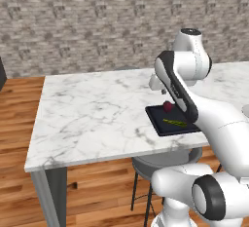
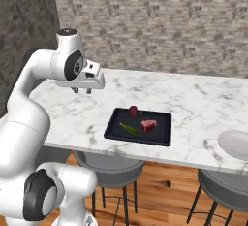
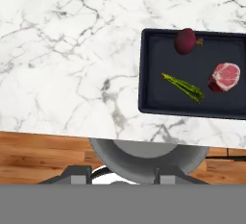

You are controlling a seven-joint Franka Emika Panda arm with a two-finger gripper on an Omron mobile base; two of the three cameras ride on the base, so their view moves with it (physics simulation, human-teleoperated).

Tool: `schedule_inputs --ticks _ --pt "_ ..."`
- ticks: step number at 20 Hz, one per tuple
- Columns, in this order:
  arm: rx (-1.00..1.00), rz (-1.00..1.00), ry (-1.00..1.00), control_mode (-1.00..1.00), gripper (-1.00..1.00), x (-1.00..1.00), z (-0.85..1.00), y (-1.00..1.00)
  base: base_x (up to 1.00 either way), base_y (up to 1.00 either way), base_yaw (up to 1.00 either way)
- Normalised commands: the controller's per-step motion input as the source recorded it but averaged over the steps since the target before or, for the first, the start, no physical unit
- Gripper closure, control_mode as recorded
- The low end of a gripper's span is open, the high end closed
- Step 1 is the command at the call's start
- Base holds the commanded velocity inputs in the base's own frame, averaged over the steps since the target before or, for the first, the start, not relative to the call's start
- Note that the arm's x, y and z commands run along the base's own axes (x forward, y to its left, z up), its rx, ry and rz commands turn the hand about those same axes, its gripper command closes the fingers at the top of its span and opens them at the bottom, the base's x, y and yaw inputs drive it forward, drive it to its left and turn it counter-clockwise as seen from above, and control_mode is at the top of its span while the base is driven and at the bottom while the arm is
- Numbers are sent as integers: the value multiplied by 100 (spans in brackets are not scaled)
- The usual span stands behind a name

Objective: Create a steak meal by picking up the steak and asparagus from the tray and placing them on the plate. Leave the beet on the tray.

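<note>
The black tray [image 2: 113,132] [image 3: 145,69] [image 1: 156,122] lies near the counter's front edge. On it are the dark maroon beet [image 2: 132,110] [image 3: 185,41] [image 1: 168,106], the green asparagus [image 2: 128,128] [image 3: 183,87] [image 1: 175,122] and the pink marbled steak [image 2: 148,125] [image 3: 224,77]. In the left base view my arm hides the steak. The pale plate [image 2: 235,144] [image 1: 245,110] sits far to the tray's right. My gripper [image 2: 81,91] [image 1: 163,90] hovers above bare counter to the left of the tray, fingers apart, holding nothing.
The marble counter [image 2: 193,104] runs wide to the left and behind the tray. Round grey stools [image 2: 109,162] [image 3: 144,155] stand under its front edge, another [image 2: 225,188] below the plate. A brick wall [image 1: 97,21] lies behind.
</note>
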Motion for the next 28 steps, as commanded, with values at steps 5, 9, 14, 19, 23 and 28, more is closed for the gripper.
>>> schedule_inputs --ticks 5,9,14,19,23,28 --pt "0 0 0 -100 -100 -28 0 0 0 0 0" --pt "0 0 0 -100 -100 -53 -12 0 0 0 0" --pt "0 0 0 -100 -100 -47 -34 0 0 0 0" --pt "0 0 0 100 -100 -24 -27 0 -15 -2 0" --pt "0 0 0 100 -100 0 0 0 -44 -30 -2" --pt "0 0 0 100 -100 0 0 0 -26 -51 -6"
